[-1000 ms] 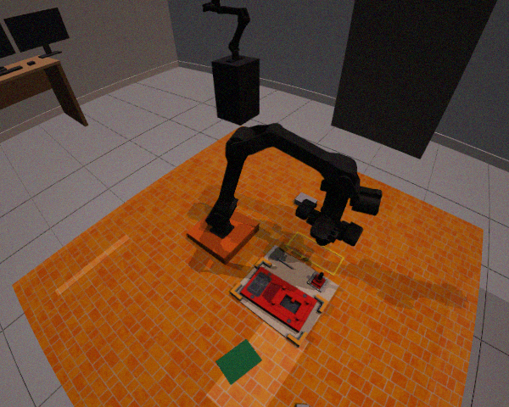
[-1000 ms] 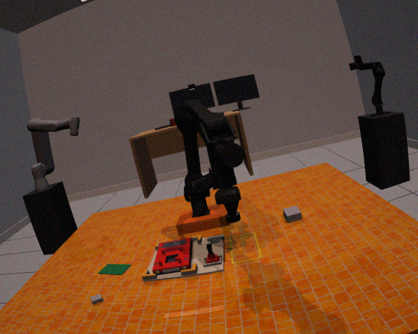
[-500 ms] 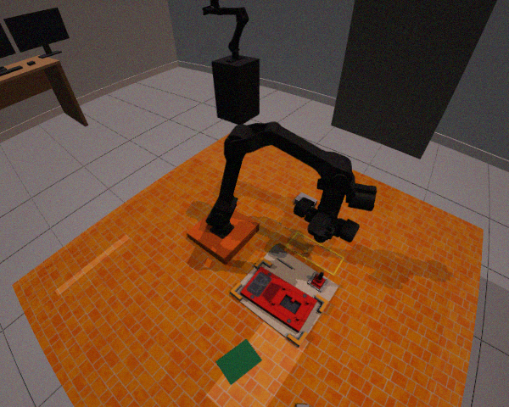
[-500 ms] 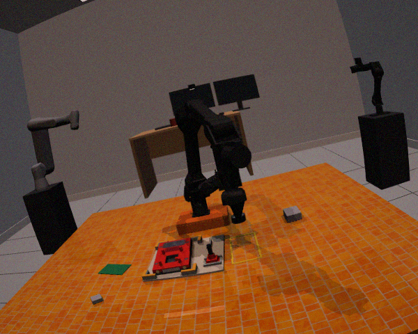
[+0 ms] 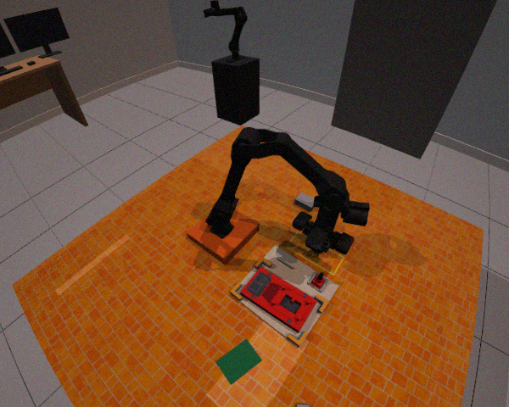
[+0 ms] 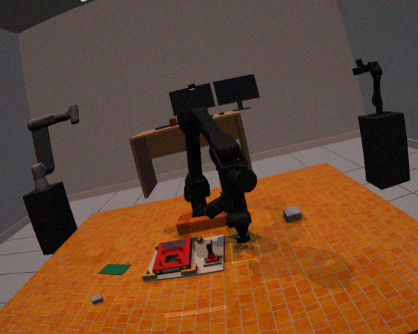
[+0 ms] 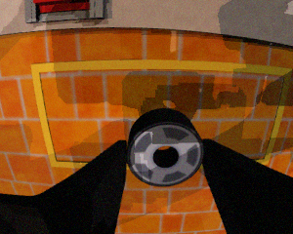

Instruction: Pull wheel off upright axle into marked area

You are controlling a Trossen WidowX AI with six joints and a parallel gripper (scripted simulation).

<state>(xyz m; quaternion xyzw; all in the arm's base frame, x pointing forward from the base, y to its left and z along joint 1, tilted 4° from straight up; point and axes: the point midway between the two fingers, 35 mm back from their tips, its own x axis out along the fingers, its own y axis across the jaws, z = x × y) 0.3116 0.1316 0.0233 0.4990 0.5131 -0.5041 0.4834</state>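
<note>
Pincer: one black two-fingered gripper (image 7: 164, 147) (image 6: 243, 235), clamped around the wheel.
Wheel: one black-tyred, grey-hubbed round wheel (image 7: 141, 152), off the axle, near the outline.
Outline: one yellow rectangular marking (image 7: 146, 65) (image 6: 246, 261) (image 5: 338, 265).
Axle: one upright black post (image 6: 209, 248) (image 5: 320, 277), bare.

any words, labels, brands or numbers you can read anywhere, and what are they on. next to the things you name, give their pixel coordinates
None that can be read.
The wheel (image 7: 143, 168) in the gripper (image 7: 164, 147) shows only light and dark patches, no lettering I can make out.
The red part (image 5: 305, 316) (image 6: 184, 257) and green patch (image 5: 238, 361) (image 6: 115, 268) show no readable marks.
Any small print on the dark arm (image 5: 304, 162) (image 6: 193, 154) would be too blurred to read.
</note>
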